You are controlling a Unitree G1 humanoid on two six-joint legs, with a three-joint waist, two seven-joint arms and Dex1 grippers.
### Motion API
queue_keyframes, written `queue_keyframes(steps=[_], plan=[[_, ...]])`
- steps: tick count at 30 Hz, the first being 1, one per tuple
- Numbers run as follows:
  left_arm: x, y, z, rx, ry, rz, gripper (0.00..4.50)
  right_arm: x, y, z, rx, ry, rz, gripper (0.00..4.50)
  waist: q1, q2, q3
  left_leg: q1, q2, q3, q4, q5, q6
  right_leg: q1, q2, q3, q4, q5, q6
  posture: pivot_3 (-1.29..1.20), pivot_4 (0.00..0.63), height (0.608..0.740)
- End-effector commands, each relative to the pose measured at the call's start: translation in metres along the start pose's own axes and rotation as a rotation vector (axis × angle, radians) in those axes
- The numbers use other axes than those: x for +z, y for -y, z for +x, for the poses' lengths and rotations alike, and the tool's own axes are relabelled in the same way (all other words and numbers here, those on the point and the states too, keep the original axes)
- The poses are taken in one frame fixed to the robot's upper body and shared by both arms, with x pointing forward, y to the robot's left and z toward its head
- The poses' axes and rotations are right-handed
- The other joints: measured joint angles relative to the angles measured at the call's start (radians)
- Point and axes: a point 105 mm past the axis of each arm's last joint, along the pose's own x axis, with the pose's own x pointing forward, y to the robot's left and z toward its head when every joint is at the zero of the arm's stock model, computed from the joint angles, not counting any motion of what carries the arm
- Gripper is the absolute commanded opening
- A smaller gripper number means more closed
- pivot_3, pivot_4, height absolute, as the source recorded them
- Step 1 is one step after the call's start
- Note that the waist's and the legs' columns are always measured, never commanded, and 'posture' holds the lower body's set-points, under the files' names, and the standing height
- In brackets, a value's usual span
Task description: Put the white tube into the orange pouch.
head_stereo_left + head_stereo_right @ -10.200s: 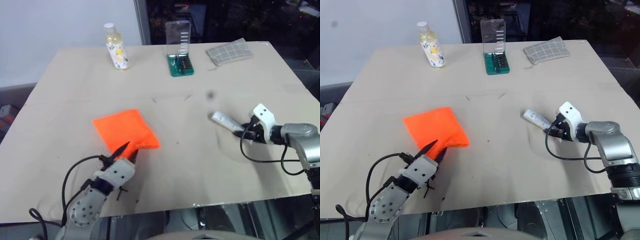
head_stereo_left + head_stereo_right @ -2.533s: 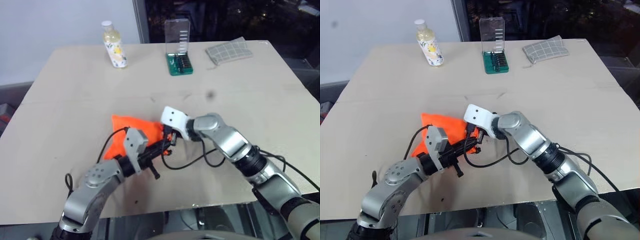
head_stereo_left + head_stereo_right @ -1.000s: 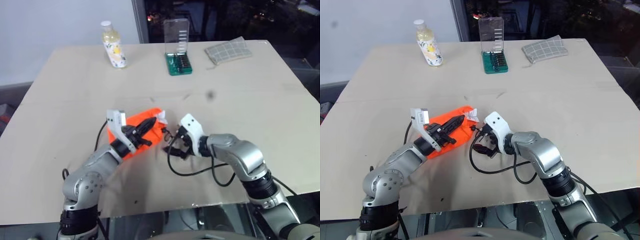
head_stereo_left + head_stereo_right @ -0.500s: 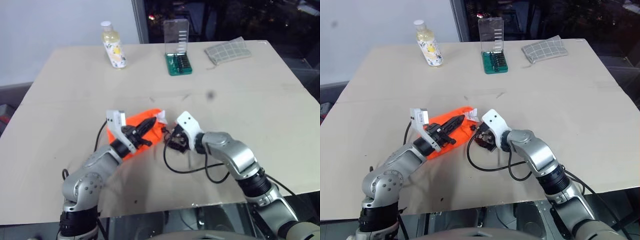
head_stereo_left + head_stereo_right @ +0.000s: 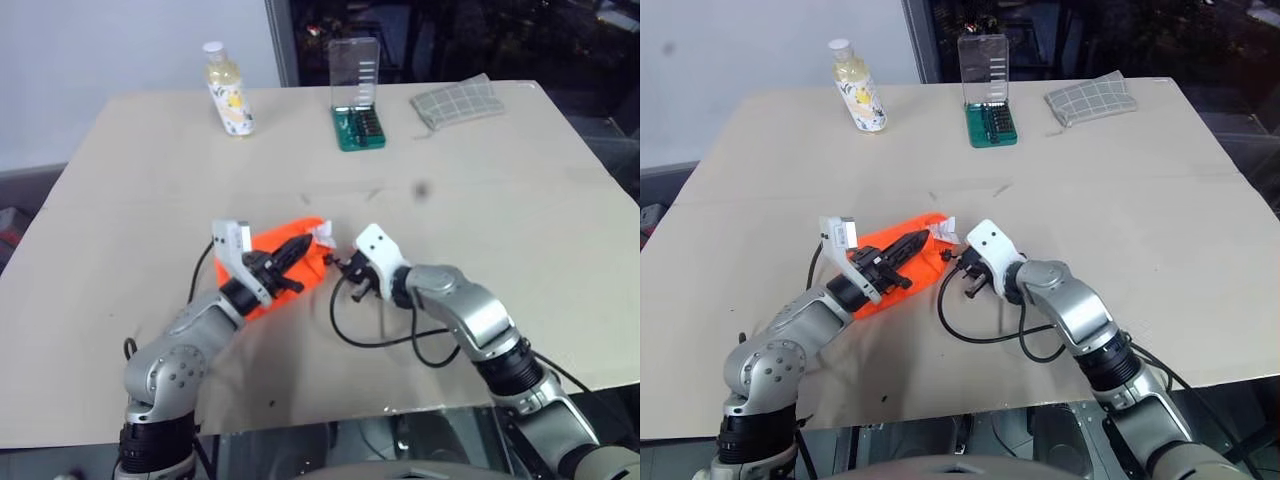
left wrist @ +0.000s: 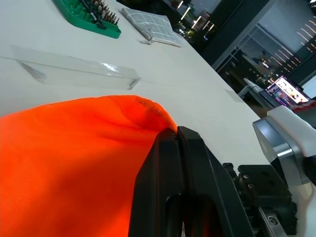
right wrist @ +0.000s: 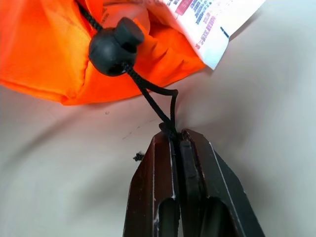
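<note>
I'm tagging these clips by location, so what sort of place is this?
Probably a lab or office workspace at night: a plain beige table with staged test items, a green screwdriver bit set, and dark glass reflecting indoor lights.

Even light falls from overhead on the pale table point(image 5: 520, 180), while the background beyond its far edge sits dark, dotted with small lit points. Shadows under the arms are soft and short. In the right wrist view the pouch point(image 7: 44, 54) glows saturated orange; the near fingers point(image 7: 153, 197) look slightly soft, perhaps out of focus.
</note>
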Motion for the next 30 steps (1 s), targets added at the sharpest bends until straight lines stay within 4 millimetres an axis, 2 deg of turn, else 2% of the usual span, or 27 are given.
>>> queue_keyframes(steps=[1,2,3,9,12,16,25,30], plan=[[0.009,0.005,-0.002,-0.019,0.057,0.009,0.00,0.029,0.023,-0.016,-0.126,0.149,0.024,0.07,0.000,0.000,0.000,0.000,0.000,0.000,0.000,0.000,0.000,0.000,0.000,0.000,0.000,0.000,0.000,0.00,0.150,0.740],[0.011,0.007,-0.003,-0.032,0.072,0.001,0.59,0.033,0.030,-0.019,-0.162,0.173,0.038,0.00,0.000,0.000,0.000,0.000,0.000,0.000,0.000,0.000,0.000,0.000,0.000,0.000,0.000,0.000,0.000,0.00,0.150,0.740],[0.013,0.009,-0.003,-0.043,0.083,0.002,0.79,0.038,0.038,-0.022,-0.197,0.208,0.056,0.00,0.001,0.000,0.000,0.000,0.000,0.000,0.000,0.000,0.000,0.000,0.000,0.000,0.000,0.000,0.000,0.00,0.150,0.740],[0.011,0.004,-0.005,-0.025,0.070,0.111,3.57,0.081,0.066,-0.043,-0.328,0.485,0.209,0.00,-0.002,0.001,0.000,0.000,0.000,0.000,-0.001,0.000,0.000,0.000,0.001,0.001,0.000,0.000,0.000,0.00,0.150,0.740],[0.016,0.010,-0.007,-0.068,0.089,0.161,3.57,0.097,0.070,-0.051,-0.347,0.568,0.223,0.00,-0.001,0.001,0.000,0.000,0.000,0.001,-0.001,0.000,0.000,0.000,0.001,0.001,0.000,0.000,0.000,0.00,0.150,0.740],[0.036,0.015,-0.001,-0.110,0.136,0.256,3.57,0.133,0.066,-0.065,-0.310,0.712,0.200,0.00,0.001,0.001,0.001,-0.001,0.000,0.000,-0.001,0.000,0.000,-0.001,0.000,0.000,0.000,0.000,0.000,0.00,0.150,0.740],[0.096,0.037,0.035,-0.212,0.284,0.402,3.57,0.197,0.055,-0.093,-0.217,0.894,0.052,0.00,-0.002,0.003,0.002,-0.001,-0.001,0.000,-0.001,0.000,0.000,-0.002,0.001,-0.001,0.000,0.000,0.000,0.00,0.150,0.740],[0.112,0.049,0.058,-0.267,0.344,0.403,3.57,0.222,0.047,-0.102,-0.139,0.953,-0.038,0.00,-0.004,0.003,0.002,-0.002,-0.001,0.000,-0.001,0.000,0.000,-0.002,0.001,-0.001,-0.001,0.000,0.000,0.00,0.150,0.740]])
